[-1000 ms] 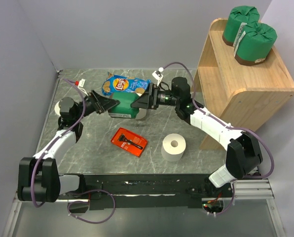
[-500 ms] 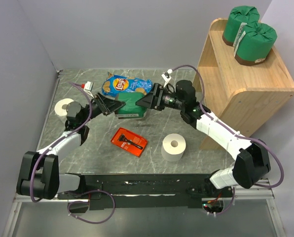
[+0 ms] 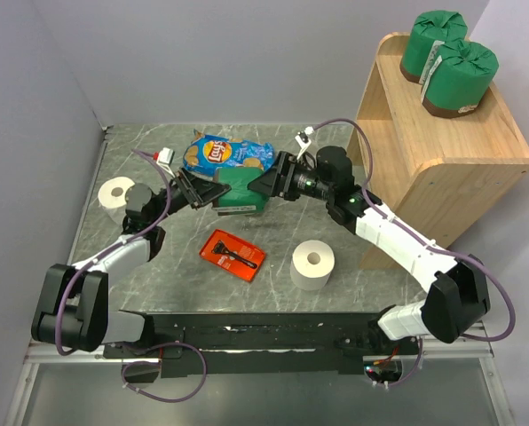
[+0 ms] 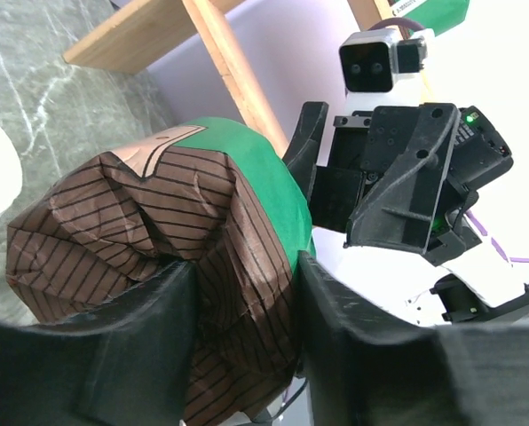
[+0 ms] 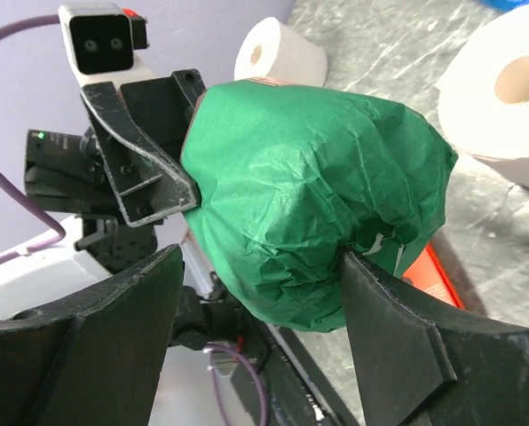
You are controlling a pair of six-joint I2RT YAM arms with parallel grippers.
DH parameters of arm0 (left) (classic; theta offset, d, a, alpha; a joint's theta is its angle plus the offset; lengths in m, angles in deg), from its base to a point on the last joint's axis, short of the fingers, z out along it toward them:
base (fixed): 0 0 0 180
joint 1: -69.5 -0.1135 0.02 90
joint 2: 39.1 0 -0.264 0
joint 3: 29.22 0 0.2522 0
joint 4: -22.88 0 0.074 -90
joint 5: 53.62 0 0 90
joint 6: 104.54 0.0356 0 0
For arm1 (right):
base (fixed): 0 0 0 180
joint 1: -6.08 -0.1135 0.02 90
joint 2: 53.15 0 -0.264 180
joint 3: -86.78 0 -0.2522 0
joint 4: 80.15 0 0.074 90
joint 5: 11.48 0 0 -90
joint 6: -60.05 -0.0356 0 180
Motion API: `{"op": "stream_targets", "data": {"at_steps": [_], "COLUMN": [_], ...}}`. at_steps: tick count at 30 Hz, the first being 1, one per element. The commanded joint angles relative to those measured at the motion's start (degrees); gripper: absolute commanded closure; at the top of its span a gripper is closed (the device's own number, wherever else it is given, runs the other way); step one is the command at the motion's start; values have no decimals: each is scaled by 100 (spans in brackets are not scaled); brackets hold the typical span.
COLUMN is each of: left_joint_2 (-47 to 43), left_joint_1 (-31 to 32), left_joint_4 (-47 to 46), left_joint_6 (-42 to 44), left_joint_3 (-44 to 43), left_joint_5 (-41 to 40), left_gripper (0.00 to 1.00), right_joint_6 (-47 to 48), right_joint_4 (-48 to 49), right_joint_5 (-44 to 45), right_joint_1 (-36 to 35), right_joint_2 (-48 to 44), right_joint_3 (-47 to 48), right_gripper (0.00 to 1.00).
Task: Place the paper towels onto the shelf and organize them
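A green-wrapped paper towel roll (image 3: 239, 190) with a brown end band hangs above the table between both grippers. My left gripper (image 3: 209, 193) is part open around its brown end (image 4: 158, 231). My right gripper (image 3: 261, 183) is open, and its jaws straddle the green twisted end (image 5: 318, 177); one finger touches the wrap and the other stands apart. Two more green rolls (image 3: 435, 43) (image 3: 461, 76) stand on the top level of the wooden shelf (image 3: 424, 146). One white roll (image 3: 312, 264) stands near the shelf's foot. Another white roll (image 3: 115, 195) stands at the left.
A blue chip bag (image 3: 225, 153) lies behind the held roll. A flat red tray (image 3: 233, 253) lies below it on the grey marbled table. Grey walls close the left and the back. The shelf's lower level is partly hidden by the right arm.
Both grippers and the green roll have shifted to the right, toward the shelf. The left arm has stretched out, and the white roll at the left now shows.
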Motion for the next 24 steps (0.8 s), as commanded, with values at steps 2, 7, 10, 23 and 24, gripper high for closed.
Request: {"op": "stream_targets", "data": {"at_steps": [2, 7, 10, 23, 24], "left_joint_2": [465, 1064, 1486, 2971, 2998], "left_joint_1": [268, 759, 1006, 1780, 1780], "left_joint_4": [-497, -770, -945, -446, -375], "left_joint_6": [-110, -102, -93, 303, 337], "left_joint_3": [-416, -539, -601, -1479, -1523], "left_joint_5": [285, 66, -67, -393, -445], "left_gripper": [45, 41, 40, 24, 22], "right_joint_6": [611, 929, 1104, 1729, 1738], "right_joint_4": [-127, -479, -716, -1595, -1665], "right_joint_5": [445, 867, 1148, 2492, 2546], "right_joint_1": [-93, -84, -93, -84, -93], "right_joint_2": [-291, -361, -467, -704, -661], "right_joint_3": [248, 90, -33, -727, -763], "right_gripper": [23, 23, 23, 23, 23]}}
